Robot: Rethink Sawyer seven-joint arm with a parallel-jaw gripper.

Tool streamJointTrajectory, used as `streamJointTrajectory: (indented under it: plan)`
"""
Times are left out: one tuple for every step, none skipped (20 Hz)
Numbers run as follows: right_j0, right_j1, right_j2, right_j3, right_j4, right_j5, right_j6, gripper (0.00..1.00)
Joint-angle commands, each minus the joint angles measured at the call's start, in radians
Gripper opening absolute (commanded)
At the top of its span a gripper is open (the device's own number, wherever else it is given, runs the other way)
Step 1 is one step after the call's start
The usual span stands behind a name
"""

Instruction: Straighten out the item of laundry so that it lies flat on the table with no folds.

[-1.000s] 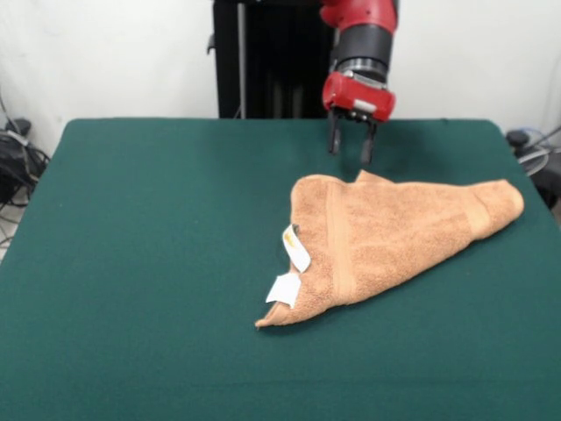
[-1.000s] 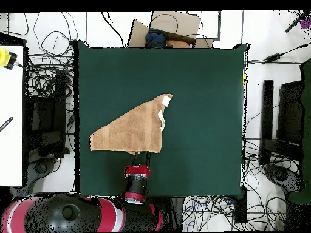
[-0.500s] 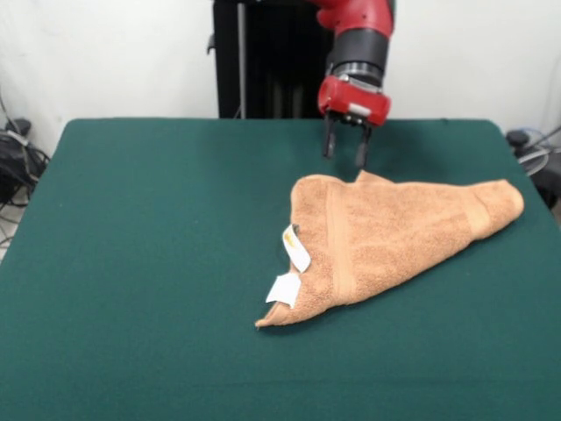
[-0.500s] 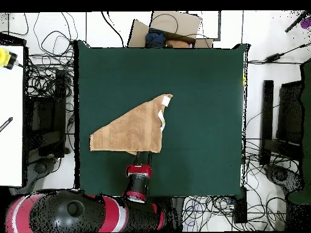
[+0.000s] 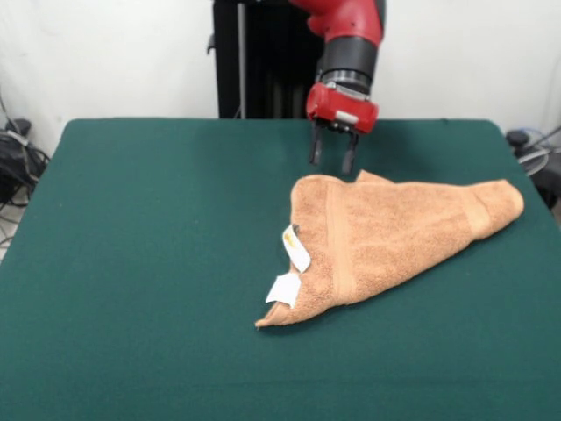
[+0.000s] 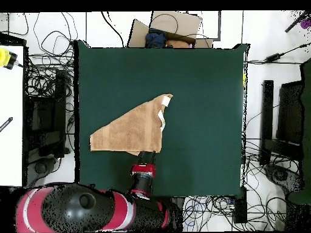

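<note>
Surface: green, far larger than the towel; the towel lies right of its centre in the front view.
Tags: two white ones at the towel's left edge in the front view, one curled up; the overhead view shows them as two separate white patches.
Towel: orange-tan, folded into a rough triangle, so not flat; a woven band runs down near the tags, and a second band crosses its right tip.
Towel overhead: the triangle's outline reads plainly, its long edge slanting; the bands barely show.
Gripper: hangs just behind the towel's far edge, empty, fingers spread apart.
Gripper overhead: just beside the towel's edge; the fingers are hardly visible there.
</note>
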Motion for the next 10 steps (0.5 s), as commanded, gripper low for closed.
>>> streamJointTrajectory:
  plan:
    - [-0.031,0.054,0.072,-0.155,-0.015,0.066,0.126,1.0]
    - [-0.033,0.054,0.071,-0.158,-0.017,0.066,0.125,1.0]
    - [-0.033,0.054,0.07,-0.16,-0.018,0.066,0.124,1.0]
    - [-0.034,0.054,0.069,-0.161,-0.019,0.067,0.124,1.0]
    - [-0.034,0.055,0.068,-0.164,-0.02,0.066,0.123,1.0]
    - [-0.035,0.055,0.068,-0.166,-0.021,0.067,0.123,1.0]
    - [-0.035,0.055,0.066,-0.167,-0.02,0.064,0.122,1.0]
    - [-0.035,0.054,0.064,-0.168,-0.019,0.062,0.121,1.0]
    - [-0.036,0.054,0.062,-0.169,-0.019,0.059,0.12,1.0]
    - [-0.037,0.053,0.061,-0.172,-0.021,0.058,0.121,1.0]
